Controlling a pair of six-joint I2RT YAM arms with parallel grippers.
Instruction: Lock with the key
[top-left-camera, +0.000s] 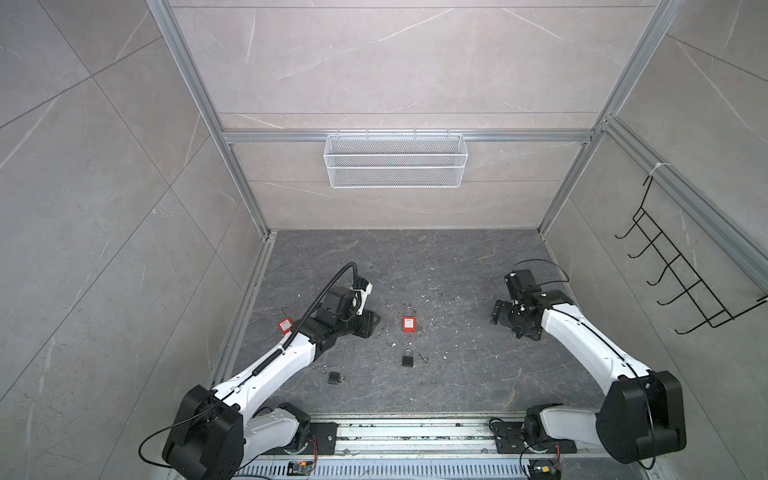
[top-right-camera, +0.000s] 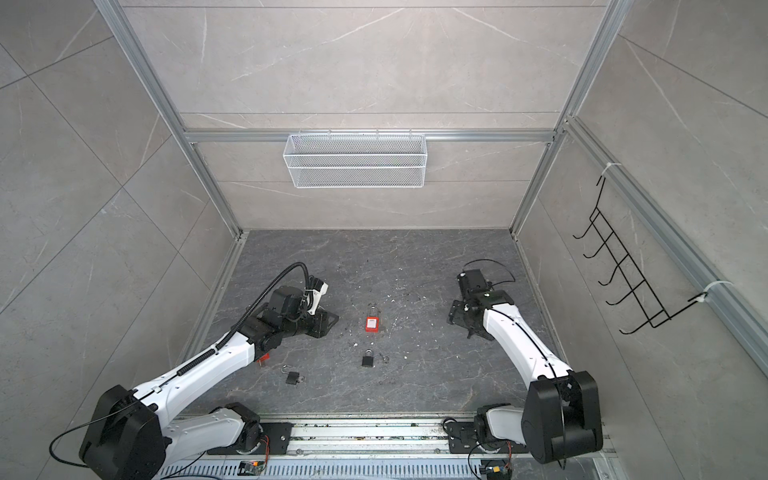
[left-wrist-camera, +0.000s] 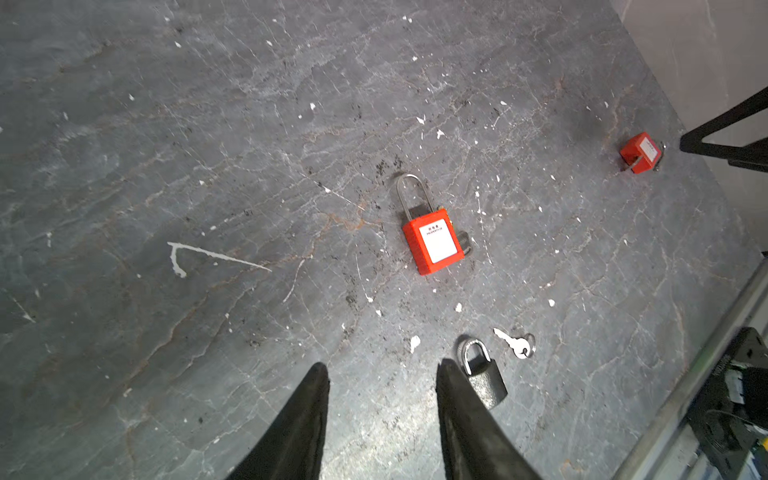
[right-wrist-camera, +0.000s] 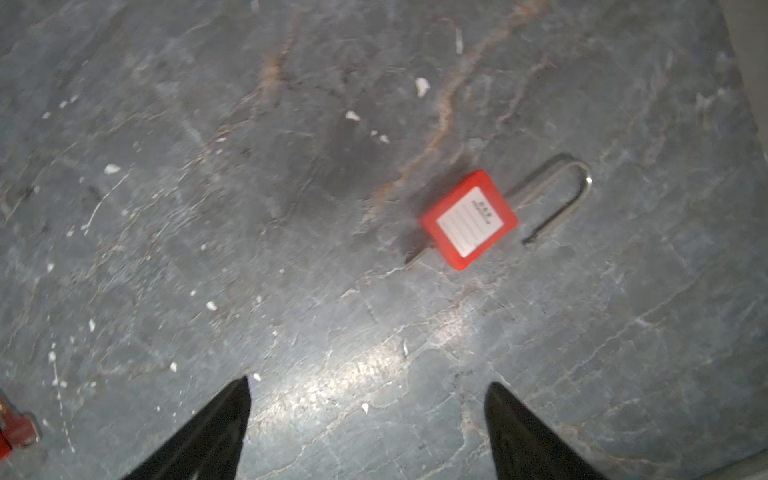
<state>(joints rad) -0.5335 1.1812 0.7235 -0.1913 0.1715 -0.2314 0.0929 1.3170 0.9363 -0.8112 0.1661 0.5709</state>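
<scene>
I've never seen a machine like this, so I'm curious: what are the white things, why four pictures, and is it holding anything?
They are two robot arms, the left arm and the right arm, each ending in a pincer called a gripper. The two wide pictures come from twin cameras above, so they nearly match. The other two come from cameras on the wrists; the dark fingers there belong to the grippers. On the floor lie a red padlock and a black padlock in the middle, with a small key beside the black one. An open red padlock and an open black padlock lie by the left arm. The left gripper and the right gripper are both open, holding nothing.
</scene>
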